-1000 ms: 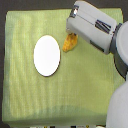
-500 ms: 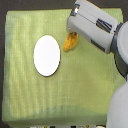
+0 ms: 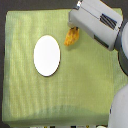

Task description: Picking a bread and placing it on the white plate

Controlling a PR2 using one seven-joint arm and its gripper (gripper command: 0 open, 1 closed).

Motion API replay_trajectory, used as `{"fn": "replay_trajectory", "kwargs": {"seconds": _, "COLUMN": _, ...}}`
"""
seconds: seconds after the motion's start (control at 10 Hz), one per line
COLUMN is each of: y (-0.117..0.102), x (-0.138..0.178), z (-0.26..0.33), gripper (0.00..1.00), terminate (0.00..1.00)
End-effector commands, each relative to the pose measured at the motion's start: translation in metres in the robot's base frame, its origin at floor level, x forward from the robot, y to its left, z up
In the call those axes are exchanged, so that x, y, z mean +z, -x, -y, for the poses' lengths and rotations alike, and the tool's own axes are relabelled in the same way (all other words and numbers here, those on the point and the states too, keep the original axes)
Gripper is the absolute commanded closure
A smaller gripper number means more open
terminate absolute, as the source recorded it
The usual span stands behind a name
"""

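Observation:
The bread (image 3: 71,37), a golden-orange tapered piece, hangs from my gripper, slightly above the green cloth, just to the exterior view's right of the white plate (image 3: 47,55), with a small gap between them. My gripper (image 3: 76,29) comes in from the upper right and sits over the bread's upper end. Its grey housing hides the fingers, but they are closed on the bread. The lower part of the bread sticks out from under the gripper. Nothing lies on the plate.
A green cloth (image 3: 75,90) covers the table. The robot's grey arm and body (image 3: 120,75) fill the exterior view's right edge. The table's front edge runs along the bottom.
The bread appears to have shifted very slightly upward under the gripper. The arm has shifted slightly upward and to the right, and the plate looks unchanged.

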Motion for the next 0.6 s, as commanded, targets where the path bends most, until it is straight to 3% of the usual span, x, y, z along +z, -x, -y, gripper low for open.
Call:
{"fn": "replay_trajectory", "kwargs": {"seconds": 0.0, "y": -0.004, "x": 0.06, "z": 0.009, "gripper": 1.0, "terminate": 0.0}}
{"fn": "replay_trajectory", "kwargs": {"seconds": 0.5, "y": 0.01, "x": 0.088, "z": -0.007, "gripper": 1.0, "terminate": 0.0}}
